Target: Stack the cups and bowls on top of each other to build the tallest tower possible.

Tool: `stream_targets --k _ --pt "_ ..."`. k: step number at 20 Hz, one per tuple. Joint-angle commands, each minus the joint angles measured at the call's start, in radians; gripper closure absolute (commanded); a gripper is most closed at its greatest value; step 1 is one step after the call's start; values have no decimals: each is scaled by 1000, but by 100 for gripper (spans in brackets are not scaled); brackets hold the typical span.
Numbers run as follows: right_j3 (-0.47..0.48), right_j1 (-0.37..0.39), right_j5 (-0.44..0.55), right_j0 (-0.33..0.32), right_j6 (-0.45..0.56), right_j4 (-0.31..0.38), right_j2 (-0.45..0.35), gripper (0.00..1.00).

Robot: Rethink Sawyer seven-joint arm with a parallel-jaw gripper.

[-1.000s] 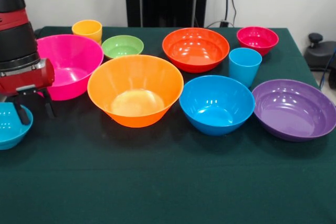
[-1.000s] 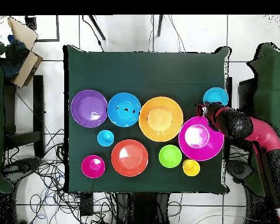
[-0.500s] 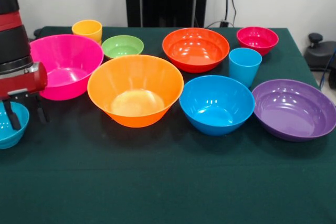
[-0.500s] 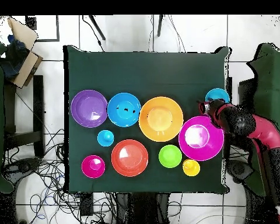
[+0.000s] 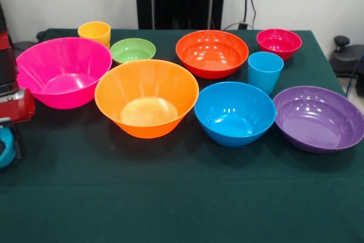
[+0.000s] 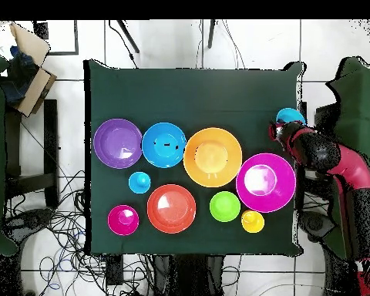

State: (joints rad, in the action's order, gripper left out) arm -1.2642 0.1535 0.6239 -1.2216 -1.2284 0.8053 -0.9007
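My gripper (image 5: 16,135) is at the table's left edge, over the small teal bowl (image 5: 3,147), which is cut off by the picture's edge. From overhead the gripper (image 6: 283,129) touches the teal bowl (image 6: 290,116) near the table's right edge. The large pink bowl (image 5: 62,72) and large orange bowl (image 5: 147,98) sit side by side. Behind them are the yellow cup (image 5: 94,32), green bowl (image 5: 132,50), red-orange bowl (image 5: 211,53) and magenta bowl (image 5: 278,42). To the right are the blue cup (image 5: 265,71), blue bowl (image 5: 235,112) and purple bowl (image 5: 317,118). No tower shows; each piece stands alone.
A dark green cloth (image 5: 182,197) covers the table. The arm (image 6: 331,158) reaches in beside the pink bowl (image 6: 265,183). A cardboard box (image 6: 26,65) and cables lie on the floor around the table.
The gripper and the teal bowl have moved together toward the table's edge, away from the pink bowl. The other bowls and cups have not moved.
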Motion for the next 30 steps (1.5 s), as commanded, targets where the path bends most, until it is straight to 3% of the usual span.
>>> stream_targets --k 1,19,21,26,30 --pt "84 -59 -14 75 289 96 44 100" --pt "-43 41 16 48 254 70 48 100" --pt "-95 94 22 38 223 63 54 100" --pt "-271 317 76 13 101 11 75 100" --pt "-342 417 109 5 65 -30 80 100"
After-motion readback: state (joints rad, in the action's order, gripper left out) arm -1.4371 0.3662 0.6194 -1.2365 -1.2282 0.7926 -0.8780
